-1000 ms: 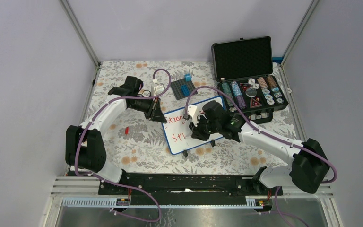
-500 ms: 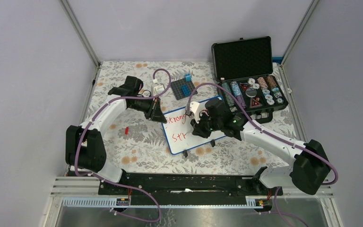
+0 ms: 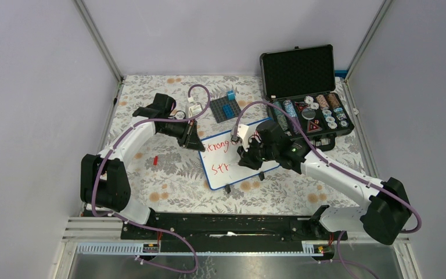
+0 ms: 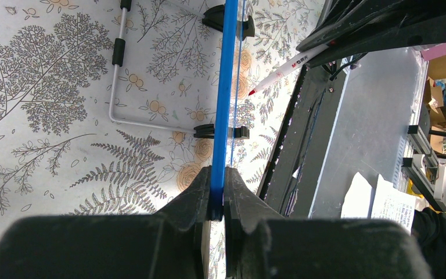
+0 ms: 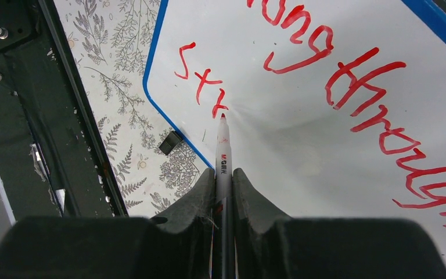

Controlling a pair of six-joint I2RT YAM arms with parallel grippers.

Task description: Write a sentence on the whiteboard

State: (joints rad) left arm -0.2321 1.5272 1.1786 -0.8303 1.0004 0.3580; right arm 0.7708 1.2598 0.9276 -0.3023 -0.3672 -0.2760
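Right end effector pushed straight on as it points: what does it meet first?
The whiteboard: the marker gripped by the right end effector aims at its face beside the red letters, tip not quite touching.

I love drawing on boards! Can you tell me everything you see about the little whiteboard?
The whiteboard is a small, glossy white rectangle with a thin blue rim, rounded corners and small black feet. It sits askew on the flowery tablecloth. Red handwriting crosses its top; "Str" starts a second line. The left gripper pinches its rim, and the marker in the right gripper holds its tip just off the white face beside "Str".
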